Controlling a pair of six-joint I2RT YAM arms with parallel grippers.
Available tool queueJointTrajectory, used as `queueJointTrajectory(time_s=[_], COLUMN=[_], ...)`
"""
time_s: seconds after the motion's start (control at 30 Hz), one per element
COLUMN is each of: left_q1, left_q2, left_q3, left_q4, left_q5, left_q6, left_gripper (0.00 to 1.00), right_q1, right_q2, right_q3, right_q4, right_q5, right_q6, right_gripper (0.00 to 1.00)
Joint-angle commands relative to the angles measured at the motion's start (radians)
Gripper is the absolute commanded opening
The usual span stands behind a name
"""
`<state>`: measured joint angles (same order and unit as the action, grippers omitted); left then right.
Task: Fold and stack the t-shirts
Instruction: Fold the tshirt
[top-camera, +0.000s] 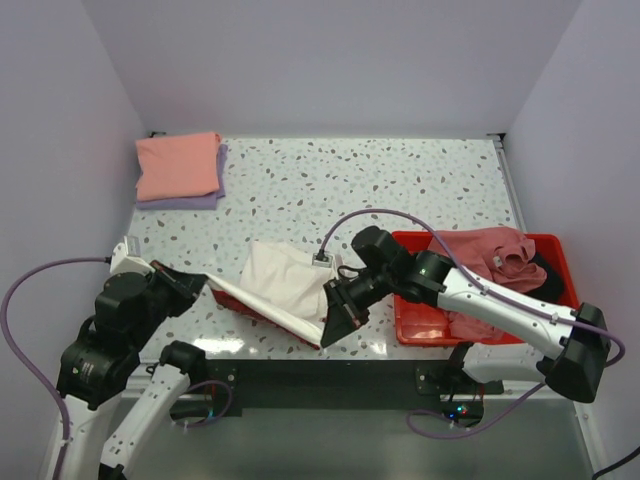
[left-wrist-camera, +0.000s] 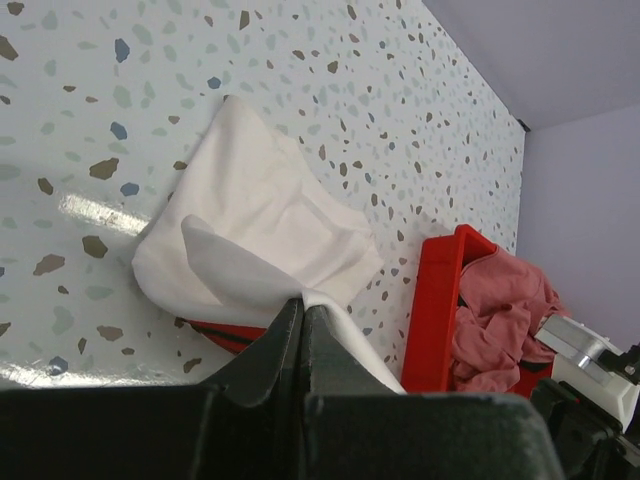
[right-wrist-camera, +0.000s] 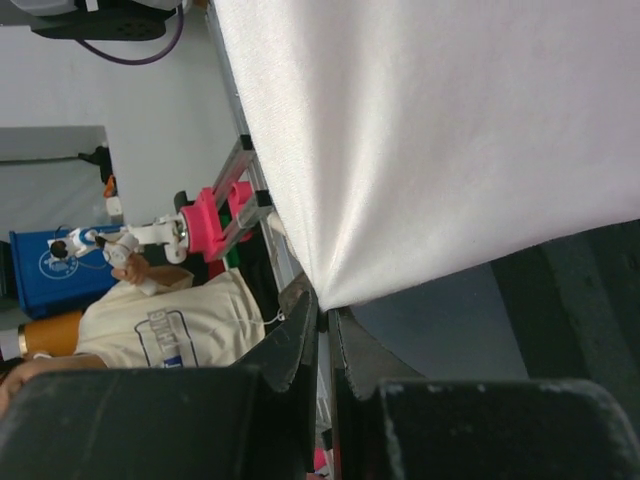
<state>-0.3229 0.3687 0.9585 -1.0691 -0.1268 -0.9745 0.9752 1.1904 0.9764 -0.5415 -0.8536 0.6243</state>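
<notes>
The cream-white t-shirt (top-camera: 285, 285) is judged to be light, limp cotton. It has no stiffness of its own, so it sags wherever it is unsupported and bunches rather than holding a crease. It is not fragile, and it probably slides easily over the smooth speckled table (top-camera: 380, 180). Such cloth is best taken at an edge or corner, at the hem or a shoulder, with two well-separated pinches so the span between them pulls flat. That is roughly how it is held now. The left hand (top-camera: 200, 285) is closed narrowly on one edge of the fabric, and in its own wrist view a fold runs straight into its meeting tips. The right hand (top-camera: 333, 322) is likewise pinched tight on another edge, with white cloth fanning upward from its tips in its wrist view. The shirt sits by the near edge of the table, about midway along it. Its near side is drawn between the two hands, and its far part lies rumpled in soft overlapping folds. It is plain and matte, and a red strip (top-camera: 265, 318) shows under its lower edge; what that is cannot be told. At the far left corner a folded salmon-pink t-shirt (top-camera: 178, 165) rests on a lavender t-shirt (top-camera: 180, 202). Towards the near right corner a red tray (top-camera: 420, 325) holds a crumpled dusty rose t-shirt (top-camera: 490, 255) with a black t-shirt (top-camera: 548, 275) beside it.
</notes>
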Motion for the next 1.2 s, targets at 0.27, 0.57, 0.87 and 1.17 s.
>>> queueJointTrajectory(time_s=[0.27,0.57,0.87,1.17], left_q1=[0.005,0.005,0.005,0.007], left_q2=[0.018,0.128,0.269,0.392], left_q3=[-0.076,-0.141,-0.185,-0.195], left_q4=[0.135,0.276,0.414,0.573], left_q5=[-0.160,-0.191,-0.209,-0.254], left_q6=[0.019,-0.007,-0.009,-0.003], left_gripper=[0.00,0.00,0.00,0.00], right_q1=[0.007,-0.088,-0.240,-0.362], right_q2=[0.012,0.051,0.092,0.173], right_q3=[0.007,-0.027,-0.079,-0.068], right_q4=[0.041,0.084,0.166,0.224], right_q5=[-0.079,-0.105,-0.177,-0.177], right_q6=[0.083,0.061,0.043,-0.001], right_gripper=[0.00,0.00,0.00,0.00])
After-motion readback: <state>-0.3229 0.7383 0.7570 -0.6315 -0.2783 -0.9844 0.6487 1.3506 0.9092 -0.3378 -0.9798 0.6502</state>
